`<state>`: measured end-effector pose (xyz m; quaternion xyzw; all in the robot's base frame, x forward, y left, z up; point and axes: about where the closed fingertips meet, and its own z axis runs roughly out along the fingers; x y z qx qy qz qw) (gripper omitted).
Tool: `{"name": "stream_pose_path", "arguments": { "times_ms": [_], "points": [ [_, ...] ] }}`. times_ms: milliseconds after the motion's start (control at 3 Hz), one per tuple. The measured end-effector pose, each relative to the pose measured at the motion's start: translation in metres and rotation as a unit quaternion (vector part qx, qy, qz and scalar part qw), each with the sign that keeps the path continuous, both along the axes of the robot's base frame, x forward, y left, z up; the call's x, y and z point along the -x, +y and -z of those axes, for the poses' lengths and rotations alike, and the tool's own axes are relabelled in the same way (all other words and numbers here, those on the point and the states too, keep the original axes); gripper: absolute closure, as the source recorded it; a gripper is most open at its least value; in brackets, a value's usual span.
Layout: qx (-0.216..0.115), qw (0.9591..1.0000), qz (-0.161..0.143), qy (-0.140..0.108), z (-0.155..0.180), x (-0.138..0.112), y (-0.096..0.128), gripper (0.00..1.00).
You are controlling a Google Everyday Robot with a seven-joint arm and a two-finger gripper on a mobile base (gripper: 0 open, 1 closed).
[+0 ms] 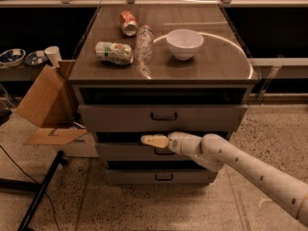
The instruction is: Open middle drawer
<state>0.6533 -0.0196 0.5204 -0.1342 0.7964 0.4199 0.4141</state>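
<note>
Gripper (pixel 154 141) at upper front of middle drawer (pixel 122 151), centred below table (pixel 216 69) front edge; grip state: cannot tell.

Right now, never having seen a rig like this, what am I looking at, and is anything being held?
The white jointed tube entering from the lower right is the robot's one arm. Its tan tip is the gripper, at the front of the middle drawer, near its upper edge. There is one camera, looking down from in front; its mounting is unknown. On the cabinet top lie a red can, a clear bottle and a green-white can, beside a white bowl. I can't tell whether anything is gripped.
</note>
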Motion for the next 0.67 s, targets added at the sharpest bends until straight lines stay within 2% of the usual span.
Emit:
{"name": "stream_pose_path", "arguments": {
  "times_ms": [667],
  "points": [
    [-0.009,0.9999,-0.008,0.011,0.0187,-0.0062,0.0134,0.00]
  ]
}}
